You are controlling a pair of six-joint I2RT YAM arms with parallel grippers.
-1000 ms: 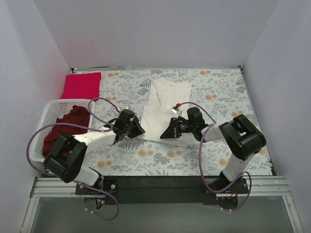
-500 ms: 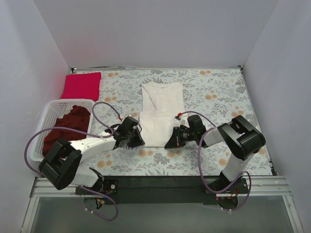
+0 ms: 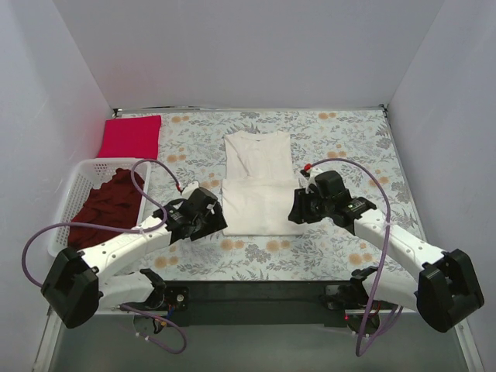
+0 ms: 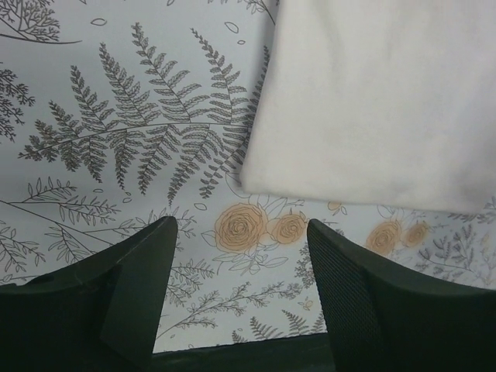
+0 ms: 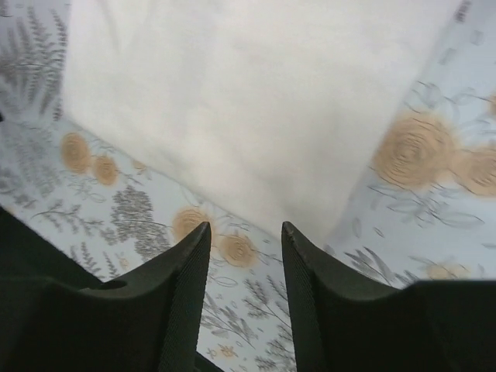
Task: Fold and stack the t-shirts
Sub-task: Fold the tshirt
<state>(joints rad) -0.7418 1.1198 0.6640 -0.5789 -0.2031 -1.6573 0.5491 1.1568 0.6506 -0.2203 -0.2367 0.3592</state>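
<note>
A cream-white t-shirt [image 3: 258, 180] lies flat in the middle of the table, its near half doubled into a broad band [image 3: 260, 208]. My left gripper [image 3: 215, 222] stands open just off the near left corner of that shirt [image 4: 372, 101], nothing between its fingers [image 4: 143, 279]. My right gripper [image 3: 295, 208] is open beside the near right corner of the cloth [image 5: 256, 108], empty too. A crimson-pink t-shirt [image 3: 130, 136] lies folded at the far left. A dark maroon t-shirt [image 3: 105, 205] is heaped in the white basket [image 3: 76, 175].
The basket stands at the left edge of the floral table cloth [image 3: 349, 147]. White walls close the table on three sides. The arm bases and a black rail [image 3: 256, 291] run along the near edge, with purple cables looping over the left side.
Both grippers drew the near edge of the cream-white shirt toward the front, then opened and let it go. Each has pulled outward to its own side of the shirt.
</note>
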